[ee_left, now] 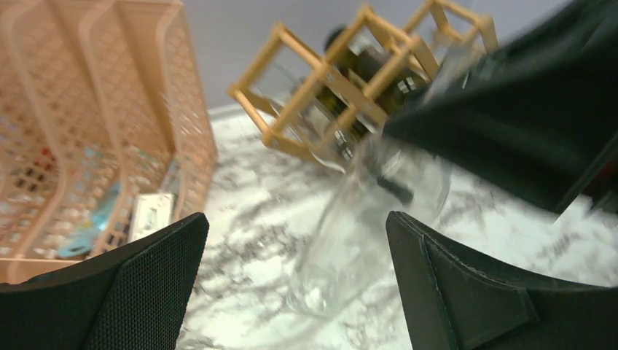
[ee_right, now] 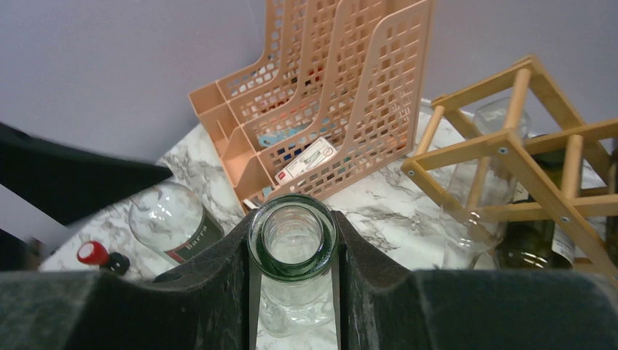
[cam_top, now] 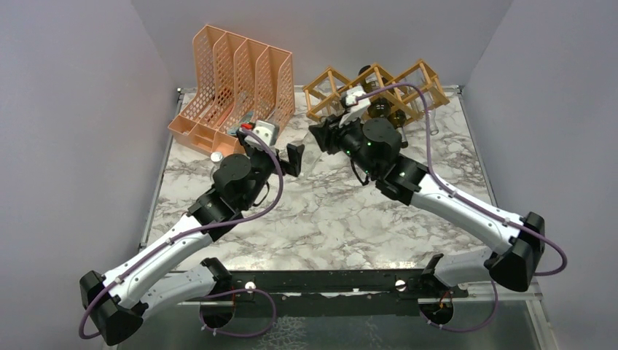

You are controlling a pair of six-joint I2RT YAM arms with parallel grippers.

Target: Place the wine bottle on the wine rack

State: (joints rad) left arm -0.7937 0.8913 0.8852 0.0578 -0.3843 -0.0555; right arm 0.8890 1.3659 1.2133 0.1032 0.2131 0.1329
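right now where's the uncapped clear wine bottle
Right wrist view, centre: the bottle is held by its neck in the jaws of the right gripper, over the marble table between the orange file organizer and the wine rack.

File organizer (cam_top: 240, 73) rear left on table (cam_top: 328, 219) — wine rack (ee_right: 504, 142) rear right; wine bottle (ee_right: 291, 244) before both.

Bright, even light; wine rack (ee_left: 321, 69) blurred in left wrist view.

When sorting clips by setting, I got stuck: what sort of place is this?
Probably a robot lab test cell, not a home: left arm and right arm mounted at a marble-look table, plain grey walls around it, staged rack and organizer.
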